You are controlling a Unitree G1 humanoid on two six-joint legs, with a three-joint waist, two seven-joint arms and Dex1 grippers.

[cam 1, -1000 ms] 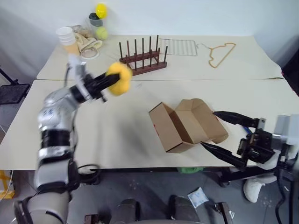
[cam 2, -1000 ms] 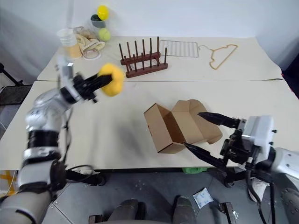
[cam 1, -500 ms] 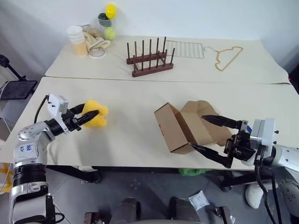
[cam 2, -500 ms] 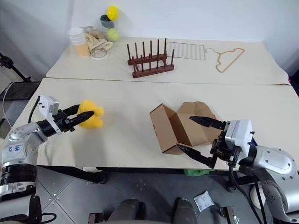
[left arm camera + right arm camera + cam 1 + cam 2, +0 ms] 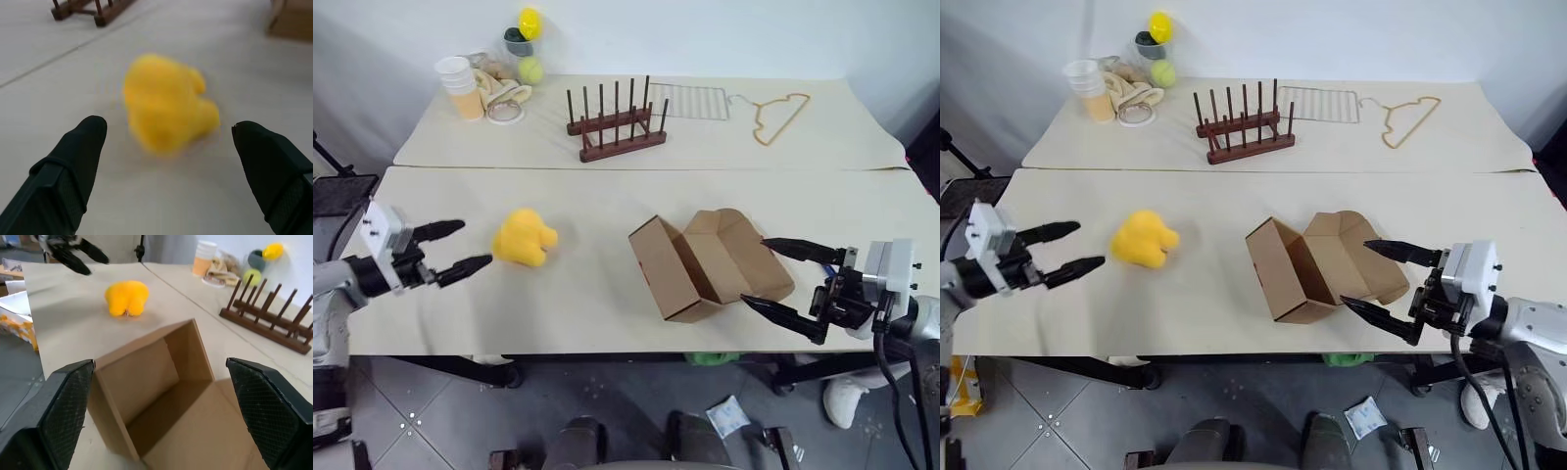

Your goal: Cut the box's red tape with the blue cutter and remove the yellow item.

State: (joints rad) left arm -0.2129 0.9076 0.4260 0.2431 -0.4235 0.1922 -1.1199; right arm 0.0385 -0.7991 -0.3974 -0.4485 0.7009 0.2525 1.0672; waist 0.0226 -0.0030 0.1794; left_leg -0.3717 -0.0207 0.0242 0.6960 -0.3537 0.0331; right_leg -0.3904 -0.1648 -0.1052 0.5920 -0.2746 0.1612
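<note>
The left gripper (image 5: pixel 453 248) has let go of the yellow toy (image 5: pixel 524 238), which now lies on the table (image 5: pixel 597 196) just beyond its spread fingers. The right gripper (image 5: pixel 790 280) stays wide open beside the opened box (image 5: pixel 705 259).

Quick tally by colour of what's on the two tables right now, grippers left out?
Yellow: 2, the yellow item, small ball
Yellow-green: 1, tennis ball
Brown: 2, open box, peg rack
Tan: 1, hanger
Grey: 1, wire grid
Total: 7, plus the cups, cloth and other bits at the back left
</note>
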